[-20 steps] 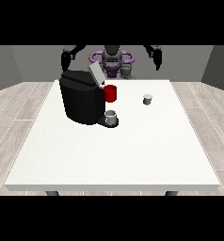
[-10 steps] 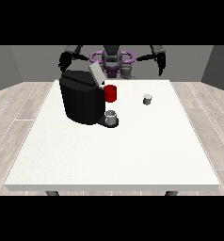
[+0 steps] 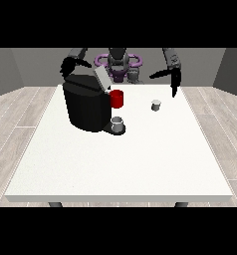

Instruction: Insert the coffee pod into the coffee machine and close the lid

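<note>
Since half a second ago, my hand at the view's right (image 3: 174, 79) dropped nearer the coffee pod (image 3: 156, 104); fingers straight, spread, holding nothing. My hand at the view's left (image 3: 69, 64) hangs behind the coffee machine (image 3: 88, 105), lid (image 3: 101, 79) up; finger state indeterminable

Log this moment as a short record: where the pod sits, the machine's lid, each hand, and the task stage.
pod: small grey coffee pod upright on the white table, to the view's right of the coffee machine, apart from it
lid: grey lid raised, tilted up
cup: grey cup at the machine's base
hand at view's right: above the pod, not touching it
hand at view's left: raised behind the machine
stage: pod not yet picked up
</note>
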Motion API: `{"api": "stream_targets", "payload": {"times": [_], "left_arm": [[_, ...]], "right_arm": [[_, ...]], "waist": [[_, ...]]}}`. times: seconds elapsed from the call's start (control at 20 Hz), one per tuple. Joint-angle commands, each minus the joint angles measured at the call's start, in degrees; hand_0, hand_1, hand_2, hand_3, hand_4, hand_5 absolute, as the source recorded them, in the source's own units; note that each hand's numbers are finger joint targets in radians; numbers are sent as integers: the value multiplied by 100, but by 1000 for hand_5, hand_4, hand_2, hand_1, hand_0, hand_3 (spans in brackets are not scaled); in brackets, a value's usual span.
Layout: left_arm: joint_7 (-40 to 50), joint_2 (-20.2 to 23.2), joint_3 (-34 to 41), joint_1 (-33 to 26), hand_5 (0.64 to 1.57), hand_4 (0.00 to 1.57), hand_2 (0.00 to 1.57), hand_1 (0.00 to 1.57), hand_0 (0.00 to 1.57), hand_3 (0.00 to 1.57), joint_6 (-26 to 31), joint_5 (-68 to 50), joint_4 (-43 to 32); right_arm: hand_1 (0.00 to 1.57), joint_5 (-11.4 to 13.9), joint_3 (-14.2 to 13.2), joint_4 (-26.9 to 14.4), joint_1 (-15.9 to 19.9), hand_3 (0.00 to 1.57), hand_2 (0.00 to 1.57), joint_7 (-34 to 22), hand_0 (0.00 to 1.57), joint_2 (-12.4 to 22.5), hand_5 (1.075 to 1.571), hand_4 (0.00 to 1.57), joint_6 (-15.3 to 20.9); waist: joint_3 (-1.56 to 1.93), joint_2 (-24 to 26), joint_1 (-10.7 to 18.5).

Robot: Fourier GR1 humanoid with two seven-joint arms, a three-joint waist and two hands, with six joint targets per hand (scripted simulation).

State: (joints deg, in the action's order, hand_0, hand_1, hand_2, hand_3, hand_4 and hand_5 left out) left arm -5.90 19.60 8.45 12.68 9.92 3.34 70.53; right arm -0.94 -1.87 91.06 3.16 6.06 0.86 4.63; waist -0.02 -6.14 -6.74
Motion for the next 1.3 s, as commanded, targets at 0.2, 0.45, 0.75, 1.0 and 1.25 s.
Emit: {"api": "stream_targets", "payload": {"times": [0.2, 0.45, 0.75, 1.0, 1.25], "left_arm": [[-376, -25, 57, 574, 1571, 0, 0, 0, 0, 0, -355, 535, -1449], [7, -46, -293, 985, 1571, 0, 0, 0, 0, 0, -253, 935, -1618], [-101, 310, -368, 1238, 1571, 0, 502, 105, 105, 0, -200, 1330, -1901], [-320, 24, -480, 1331, 1571, 0, 847, 807, 807, 501, -722, 1718, -2284], [-455, 252, -626, 1311, 1571, 0, 719, 580, 580, 472, -803, 2163, -2760]], "right_arm": [[0, -23, 251, 152, 34, 0, 0, -214, 0, -81, 1571, 281, -25], [0, 68, -5, -517, 458, 0, 0, -185, 0, -82, 1571, 352, 314], [0, 65, -53, -786, 458, 0, 0, -173, 0, 36, 1571, 371, 229], [0, 109, -251, -1164, 930, 0, 0, -15, 0, 219, 1571, 422, 252], [0, 239, -36, -934, 766, 0, 0, -265, 0, 51, 1571, 356, 413]], "waist": [[-2, -236, -265], [1, -142, 68], [2, -231, 59], [1, -562, 119], [0, -377, -63]]}}
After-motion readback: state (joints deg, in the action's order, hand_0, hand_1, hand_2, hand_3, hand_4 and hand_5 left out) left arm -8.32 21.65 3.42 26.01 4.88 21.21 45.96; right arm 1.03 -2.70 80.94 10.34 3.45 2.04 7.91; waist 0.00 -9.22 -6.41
